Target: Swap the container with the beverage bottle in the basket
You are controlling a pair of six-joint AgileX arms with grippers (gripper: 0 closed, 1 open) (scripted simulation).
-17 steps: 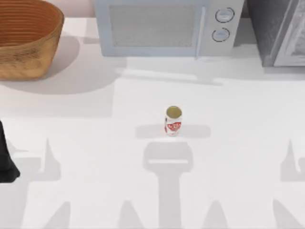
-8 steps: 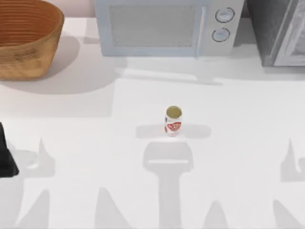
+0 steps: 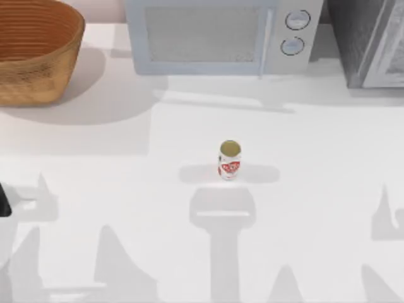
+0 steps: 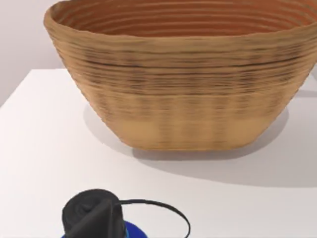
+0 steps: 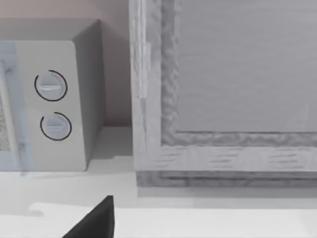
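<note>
Now the step in hand seems to be the removal of the beverage bottle from the basket (image 3: 38,69). In the left wrist view, the blue beverage bottle with a black cap (image 4: 91,214) and a thin loop strap sits directly under the left gripper's camera, and the basket stands on the bench (image 3: 315,189) just ahead of it. The left arm (image 3: 2,201) is at the left edge of the bench. I cannot tell whether this gripper is closed on the beverage bottle or apart from it.

To do this step well, I think the beverage bottle should go down upright on free bench, well apart from the basket, and be released only when it stands firmly.

The drink can (image 3: 229,161) stands upright in the middle of the bench, far from both grippers. The right gripper (image 5: 96,220) is parked facing the grey cabinet right of the microwave; its state I cannot tell.
</note>
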